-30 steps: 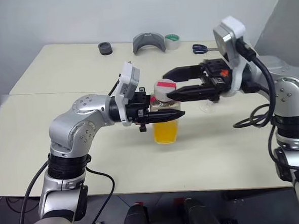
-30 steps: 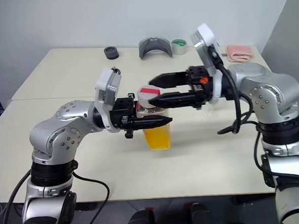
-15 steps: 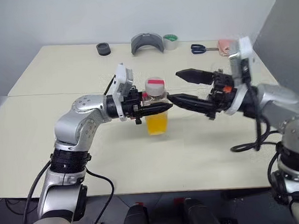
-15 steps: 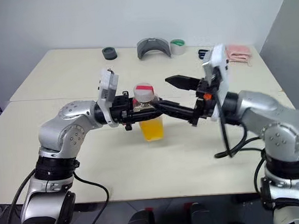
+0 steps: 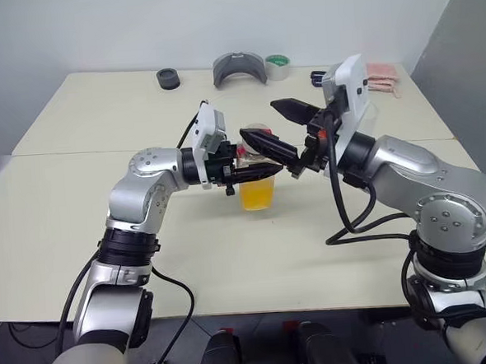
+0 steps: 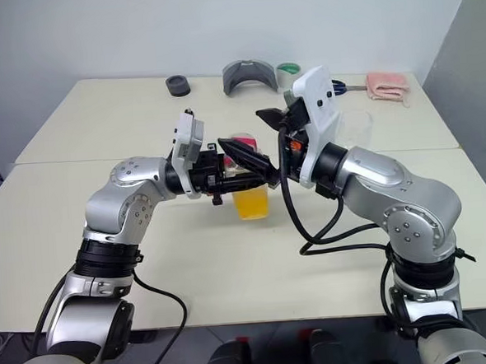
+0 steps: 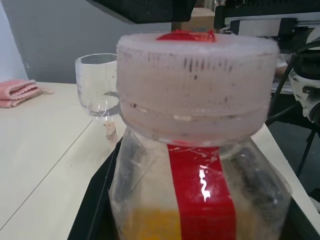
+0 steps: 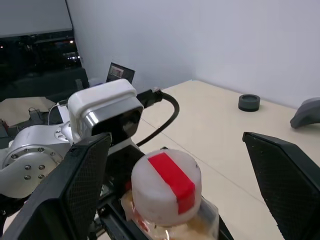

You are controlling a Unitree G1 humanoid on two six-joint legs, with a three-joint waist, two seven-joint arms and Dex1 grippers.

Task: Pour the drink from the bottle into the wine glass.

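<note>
Bottle (image 5: 256,184): upright at the table's (image 5: 106,240) middle, orange drink (image 5: 257,195) filling its lower part.
Left gripper (image 5: 259,171): fingers clamped on the bottle's shoulder from the left.
Right gripper (image 8: 170,190): fingers spread wide either side of the white cap (image 8: 166,186), apart from it.
Wine glass (image 7: 98,85): upright, right of the bottle.

Bottle (image 5: 256,184) mid-table (image 5: 106,240), between both claws; wine glass (image 6: 354,130) behind-right.

White red-banded bottle (image 8: 167,192) cap between wide-spread right claw (image 8: 170,185) fingers
</note>
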